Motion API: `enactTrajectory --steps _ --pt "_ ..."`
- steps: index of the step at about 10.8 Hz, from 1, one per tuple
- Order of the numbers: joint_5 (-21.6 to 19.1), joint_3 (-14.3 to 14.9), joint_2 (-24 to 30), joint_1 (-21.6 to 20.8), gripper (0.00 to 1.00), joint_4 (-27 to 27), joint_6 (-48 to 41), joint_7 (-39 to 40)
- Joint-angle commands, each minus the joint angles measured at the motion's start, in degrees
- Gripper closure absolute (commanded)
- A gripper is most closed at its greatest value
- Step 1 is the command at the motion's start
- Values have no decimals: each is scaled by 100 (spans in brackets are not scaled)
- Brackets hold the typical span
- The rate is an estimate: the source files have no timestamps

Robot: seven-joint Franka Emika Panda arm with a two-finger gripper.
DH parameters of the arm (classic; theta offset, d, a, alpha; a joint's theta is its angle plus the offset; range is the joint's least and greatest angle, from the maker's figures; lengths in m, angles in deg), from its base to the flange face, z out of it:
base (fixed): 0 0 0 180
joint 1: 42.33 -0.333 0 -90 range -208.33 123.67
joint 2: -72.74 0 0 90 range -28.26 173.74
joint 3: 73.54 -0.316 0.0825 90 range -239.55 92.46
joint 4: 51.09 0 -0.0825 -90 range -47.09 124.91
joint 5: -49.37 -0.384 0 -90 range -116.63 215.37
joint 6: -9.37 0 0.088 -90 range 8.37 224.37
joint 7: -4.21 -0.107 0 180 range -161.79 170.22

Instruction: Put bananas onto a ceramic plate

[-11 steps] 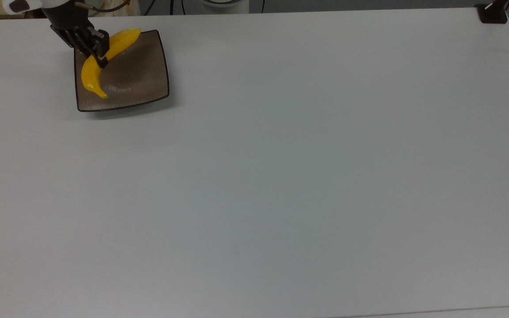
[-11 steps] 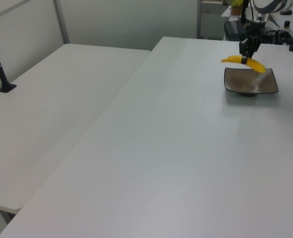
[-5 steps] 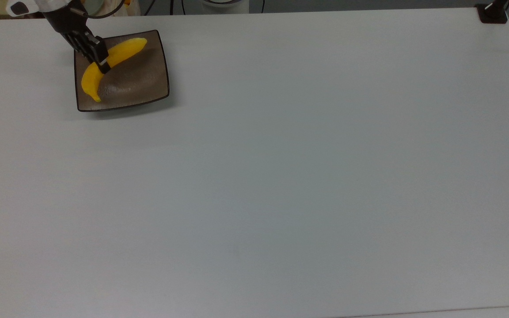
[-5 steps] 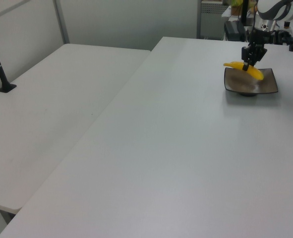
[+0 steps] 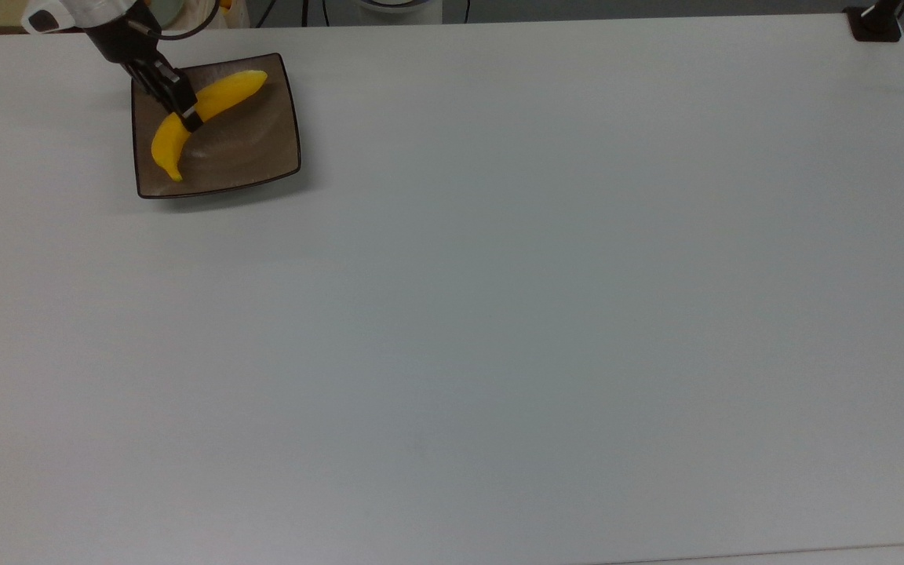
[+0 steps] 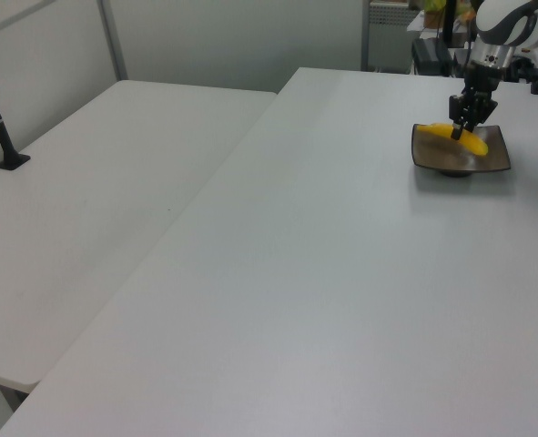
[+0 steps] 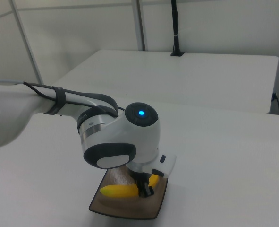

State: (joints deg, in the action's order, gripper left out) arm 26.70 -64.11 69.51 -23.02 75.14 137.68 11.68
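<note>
Top view overhead; left view far, oblique; right view close (behind arm).

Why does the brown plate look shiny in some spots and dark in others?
In the top view, room light bounces off the glossy ceramic plate, leaving pale streaks, and a soft shadow falls on the table along the plate's lower edge. In the right view, the arm looms over the plate and shades it. In the left view the plate shows a pale sheen.

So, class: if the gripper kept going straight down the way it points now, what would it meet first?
The gripper points down, shut on the banana, so the banana would probably press into the ceramic plate first; how much gap remains is unclear.
</note>
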Motion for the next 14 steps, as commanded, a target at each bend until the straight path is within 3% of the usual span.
enactTrajectory --steps 1,3,4,5,8,10,12,14 --pt "-142 5 42 -15 89 156 230 80" --pt "-142 5 51 -24 53 156 213 80" --pt "-142 5 86 -24 22 147 186 80" --pt "-142 5 112 -42 3 138 151 89" --pt "-28 5 427 -251 0 -28 -102 71" --pt "8 14 630 -331 0 -710 -978 27" --pt "602 14 640 -699 0 -1668 -2181 19" --pt "825 14 674 -1077 0 -2311 -2895 19"
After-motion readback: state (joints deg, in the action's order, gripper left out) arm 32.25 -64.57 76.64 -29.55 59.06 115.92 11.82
